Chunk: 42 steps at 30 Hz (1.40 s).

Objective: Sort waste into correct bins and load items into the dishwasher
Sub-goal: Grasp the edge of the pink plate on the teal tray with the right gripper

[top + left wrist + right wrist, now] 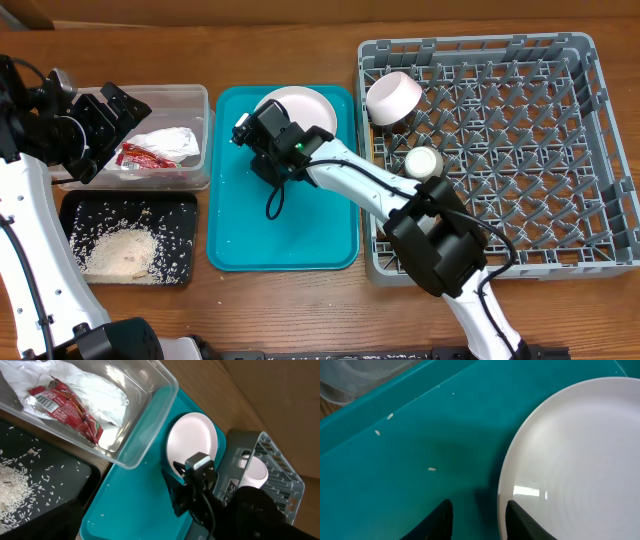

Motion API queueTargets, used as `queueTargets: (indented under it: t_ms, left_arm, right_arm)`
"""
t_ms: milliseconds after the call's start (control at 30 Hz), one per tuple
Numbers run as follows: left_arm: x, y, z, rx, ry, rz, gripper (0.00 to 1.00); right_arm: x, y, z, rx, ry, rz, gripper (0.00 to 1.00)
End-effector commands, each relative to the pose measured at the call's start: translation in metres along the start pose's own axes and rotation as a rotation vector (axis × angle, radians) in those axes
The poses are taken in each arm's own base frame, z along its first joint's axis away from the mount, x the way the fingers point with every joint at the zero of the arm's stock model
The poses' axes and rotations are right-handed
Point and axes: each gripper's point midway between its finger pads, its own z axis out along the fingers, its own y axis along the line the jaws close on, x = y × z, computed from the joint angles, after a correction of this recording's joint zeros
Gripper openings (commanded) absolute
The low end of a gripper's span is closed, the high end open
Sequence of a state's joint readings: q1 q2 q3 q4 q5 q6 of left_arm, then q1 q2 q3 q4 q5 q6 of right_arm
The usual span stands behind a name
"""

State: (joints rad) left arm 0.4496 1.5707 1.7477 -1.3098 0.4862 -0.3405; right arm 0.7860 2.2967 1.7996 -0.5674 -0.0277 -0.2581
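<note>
my right gripper (477, 521) is open, its fingertips (442, 520) apart and low over the teal tray (395, 485). the plate (570, 460) lies flat on that tray. its rim runs into the gap, close against one finger, and i cannot tell if they touch. the wrist view cuts off the plate's far side, and from overhead the wrist body hides the fingers and part of the plate. a few loose grains (432, 468) lie on the tray off the other finger.

to that gripper's right, past the tray edge, is the rack (520, 150), with a pink bowl (393, 97) and a cup (423, 162) near its closer side. my own arm covers part of the rack.

my left gripper (110, 135) hangs over the left end of the tub (190, 100). from overhead its jaws look spread, though its own camera barely shows them. beside it in the tub, the wrapper (145, 155) lies on the napkin (170, 140). the black tray (175, 215) just in front of the tub holds the rice (120, 250).
</note>
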Motion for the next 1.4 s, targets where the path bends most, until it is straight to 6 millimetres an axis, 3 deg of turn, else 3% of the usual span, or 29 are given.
queueTargets:
  t_ms: [0,500,1133,1233,1367]
  left_arm:
    - [-0.001,-0.006,-0.010,0.011,-0.029,0.029,1.00]
    - [-0.001,-0.006,-0.010,0.011,-0.029,0.029,1.00]
    - [-0.001,-0.006,-0.010,0.011,-0.029,0.029,1.00]
    - [-0.001,-0.006,-0.010,0.011,-0.029,0.029,1.00]
    - [-0.001,-0.006,-0.010,0.011,-0.029,0.029,1.00]
  right_arm:
    - [0.004,-0.005,0.005,0.020,0.008,-0.008,0.36]
    - [0.010,-0.015,0.006,0.027,0.024,0.014,0.36]
    - [0.041,-0.010,0.022,0.011,0.106,0.018,0.34]
    - [0.044,-0.010,0.022,0.009,0.115,0.022,0.28]
    - [0.043,-0.006,0.022,-0.004,0.114,0.021,0.04]
